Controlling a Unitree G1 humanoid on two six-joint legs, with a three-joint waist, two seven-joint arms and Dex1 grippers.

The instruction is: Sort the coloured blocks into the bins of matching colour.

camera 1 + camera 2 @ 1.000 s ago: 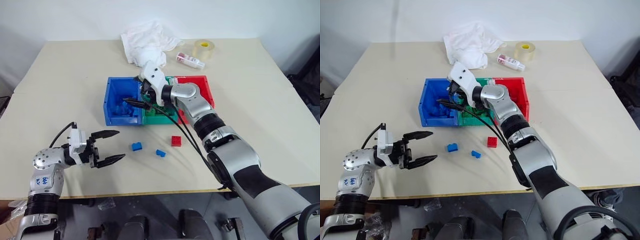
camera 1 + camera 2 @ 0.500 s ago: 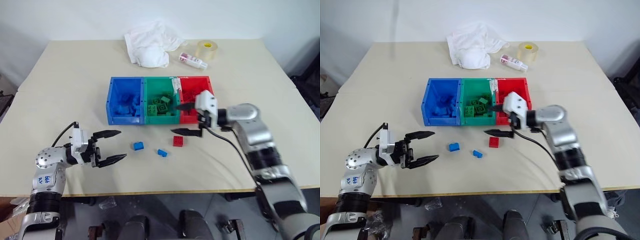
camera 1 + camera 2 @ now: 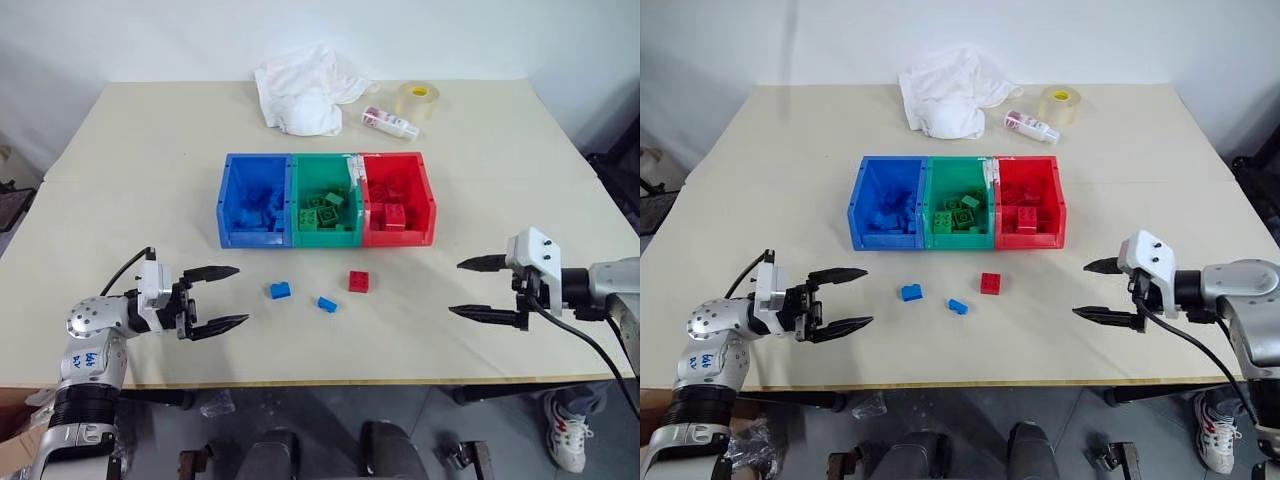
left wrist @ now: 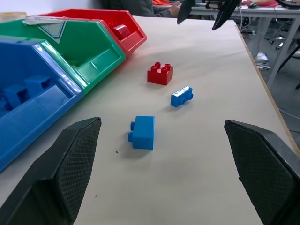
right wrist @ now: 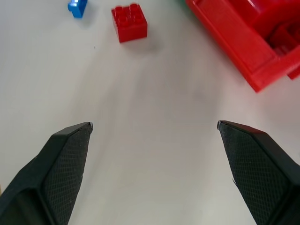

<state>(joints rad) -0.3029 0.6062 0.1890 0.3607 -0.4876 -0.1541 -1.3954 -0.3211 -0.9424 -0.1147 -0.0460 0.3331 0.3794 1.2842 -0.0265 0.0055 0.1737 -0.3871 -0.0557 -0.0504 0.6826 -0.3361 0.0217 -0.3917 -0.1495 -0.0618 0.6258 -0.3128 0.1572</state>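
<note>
My right gripper (image 3: pixel 486 290) has withdrawn from over the bins to the right side of the table (image 3: pixel 140 160), well apart from every block. Its fingers stand wide apart and carry nothing. A second ago it hung over the blue and green tubs, so I judge one drop as complete and the arm as free for the next pick. My left gripper (image 3: pixel 220 297) has kept its place near the front left edge, jaws spread and empty, pointing toward the loose blocks.

Count of loose blocks on the table: three.
- One larger blue block (image 3: pixel 280 290), in front of the blue bin (image 3: pixel 225 200), nearest my left gripper.
- One smaller blue block (image 3: pixel 326 304), just beside the first, toward the right.
- One red block (image 3: pixel 358 281), in front of the red bin (image 3: pixel 428 195).

Count of bins: three, joined in a row, with the green bin (image 3: pixel 296 195) between the other two. Each already holds blocks of its own colour. The heaps overlap, so I cannot count their contents reliably.

Other items, one each, lie at the far edge: a white cloth (image 3: pixel 300 85), a small bottle (image 3: pixel 390 122) and a tape roll (image 3: pixel 418 98).

Remaining work, as I judge it: two blue blocks and one red.
</note>
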